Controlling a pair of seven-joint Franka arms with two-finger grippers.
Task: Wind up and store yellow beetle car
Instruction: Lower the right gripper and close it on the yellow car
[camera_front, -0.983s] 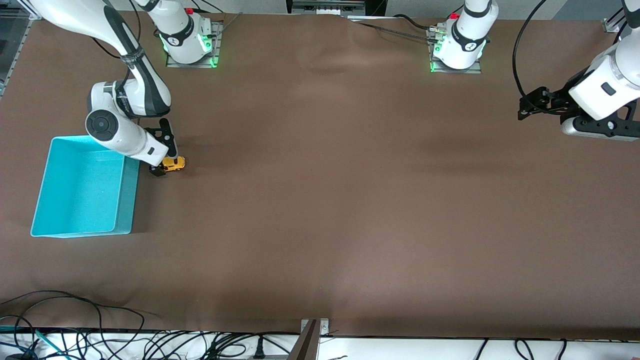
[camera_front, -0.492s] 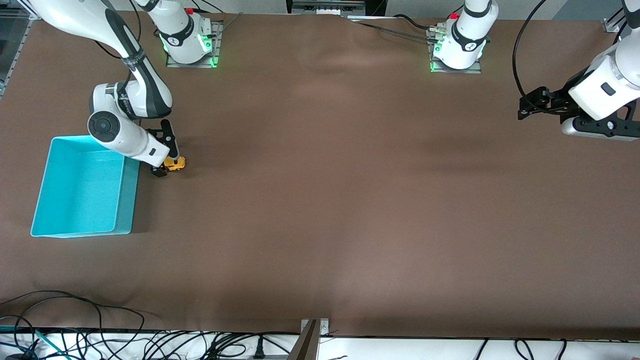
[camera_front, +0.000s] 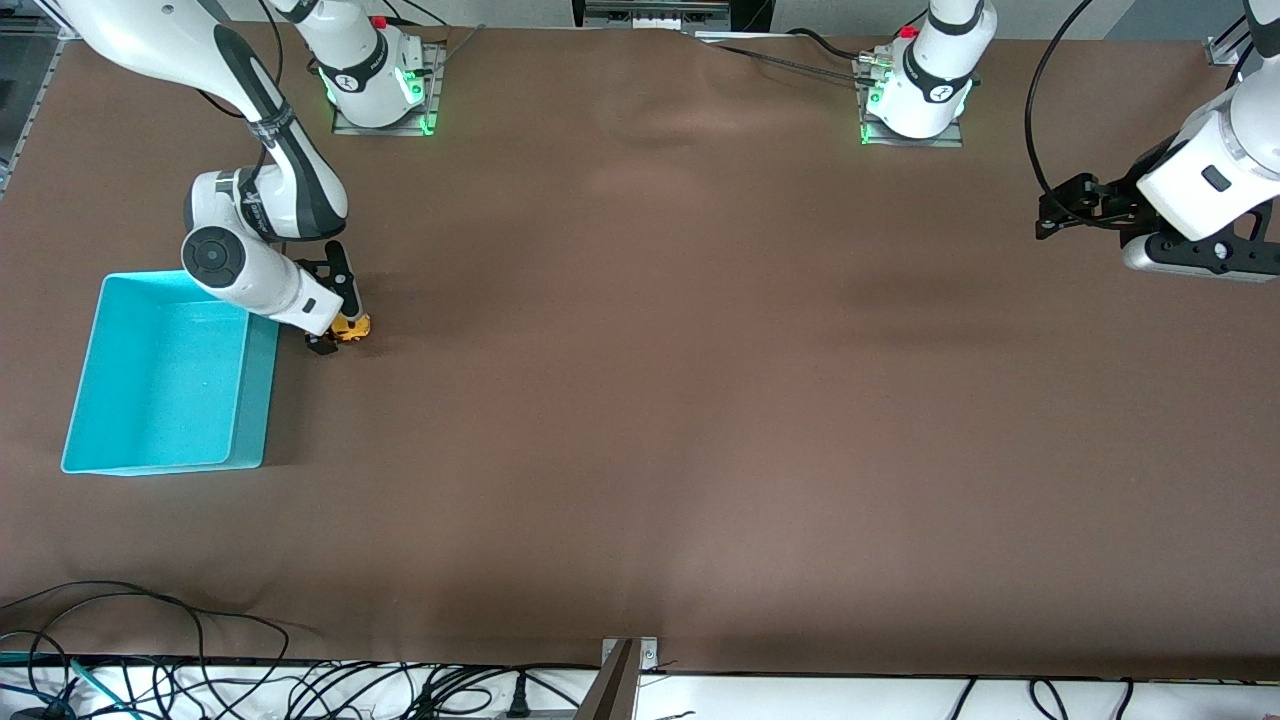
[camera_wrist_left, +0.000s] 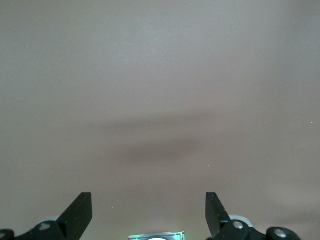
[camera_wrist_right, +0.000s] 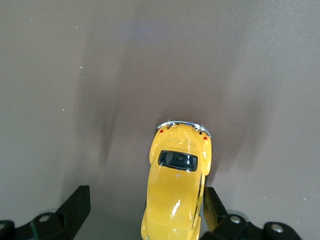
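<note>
Brown table (camera_front: 640, 400), glossy yellow beetle car (camera_wrist_right: 177, 187), dark window, chrome bumper

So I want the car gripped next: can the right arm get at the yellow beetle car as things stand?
Probably yes: the right gripper is open, the yellow beetle car lies between its fingers, hard by one, with nothing in between.

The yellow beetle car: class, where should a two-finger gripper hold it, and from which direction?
Grip the yellow beetle car across its flanks from above. Its narrow, rounded body stands on its wheels, fitting between the fingers of the open right gripper.
</note>
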